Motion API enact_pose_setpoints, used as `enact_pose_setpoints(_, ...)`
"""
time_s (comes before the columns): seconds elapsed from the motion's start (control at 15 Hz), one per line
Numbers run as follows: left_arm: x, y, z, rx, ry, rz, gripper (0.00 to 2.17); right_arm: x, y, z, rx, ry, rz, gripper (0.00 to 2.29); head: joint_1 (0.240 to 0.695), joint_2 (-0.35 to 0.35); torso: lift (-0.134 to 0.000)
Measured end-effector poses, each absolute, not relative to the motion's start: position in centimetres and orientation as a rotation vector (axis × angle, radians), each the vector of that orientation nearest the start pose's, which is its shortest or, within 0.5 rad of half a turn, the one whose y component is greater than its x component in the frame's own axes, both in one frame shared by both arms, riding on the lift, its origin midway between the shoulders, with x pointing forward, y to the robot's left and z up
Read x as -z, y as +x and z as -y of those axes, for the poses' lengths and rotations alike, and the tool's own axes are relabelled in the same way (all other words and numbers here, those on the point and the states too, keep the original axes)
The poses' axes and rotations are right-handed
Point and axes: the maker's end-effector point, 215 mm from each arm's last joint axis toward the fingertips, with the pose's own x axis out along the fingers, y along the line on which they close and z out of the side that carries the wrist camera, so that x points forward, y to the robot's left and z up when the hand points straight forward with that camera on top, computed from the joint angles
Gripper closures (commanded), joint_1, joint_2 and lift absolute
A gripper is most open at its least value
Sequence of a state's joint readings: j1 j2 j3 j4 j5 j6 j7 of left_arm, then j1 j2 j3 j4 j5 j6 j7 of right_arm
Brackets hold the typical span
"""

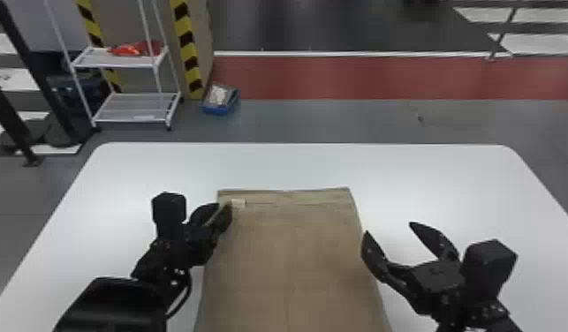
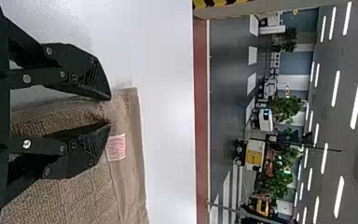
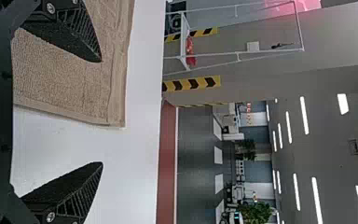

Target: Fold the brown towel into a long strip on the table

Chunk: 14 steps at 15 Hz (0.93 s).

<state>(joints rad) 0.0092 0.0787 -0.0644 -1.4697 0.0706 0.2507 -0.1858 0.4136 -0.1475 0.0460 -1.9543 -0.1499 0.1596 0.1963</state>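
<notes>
White table [image 1: 437, 176], head view; 12 o'clock = away from robot. Brown towel [image 1: 296, 256] lies flat at table centre, long axis apparently 12 to 6. Left gripper [image 2: 110, 111] is closing on a ridge of cloth by its 11 o'clock corner. Right gripper [image 1: 388, 227], fingers spread, sits just beside the 3 o'clock edge; far right corner lies toward 10–11 from it. Judgement: right arm is nearer for that corner's grasp.

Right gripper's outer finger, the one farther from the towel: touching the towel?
Apart. In the right wrist view, the right gripper is open; bare white table shows between its outer finger and the brown towel's edge.
</notes>
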Motion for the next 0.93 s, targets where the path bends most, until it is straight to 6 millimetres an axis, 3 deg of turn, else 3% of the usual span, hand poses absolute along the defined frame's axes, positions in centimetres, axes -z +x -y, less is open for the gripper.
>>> enact_pose_setpoints(0.33, 47.5, 55.6, -18.5, 0.228, -0.016, -0.361, 1.09, 39.7, 45.7, 17.9, -0.294, 0.047, -0.199, 0.1, 0.695, 0.005, -0.112)
enact_pose_setpoints(0.53, 43.4, 54.2, -17.8, 0.217, 0.015, -0.287, 1.09, 39.8, 45.8, 18.4, -0.284, 0.048, -0.204, 0.1, 0.695, 0.0, -0.112)
enact_pose_setpoints(0.67, 40.6, 51.7, -14.7, 0.265, 0.052, -0.273, 1.09, 40.1, 46.3, 20.5, -0.226, 0.041, -0.219, 0.1, 0.695, -0.034, -0.112)
enact_pose_setpoints(0.73, 39.8, 50.4, -12.8, 0.294, 0.069, -0.278, 1.09, 40.0, 46.6, 21.9, -0.193, 0.036, -0.22, 0.1, 0.695, -0.103, -0.112)
enact_pose_setpoints(0.93, 39.3, 46.8, -6.6, 0.387, 0.119, -0.332, 1.09, 40.0, 46.9, 27.2, -0.088, 0.041, -0.23, 0.1, 0.695, -0.219, -0.112)
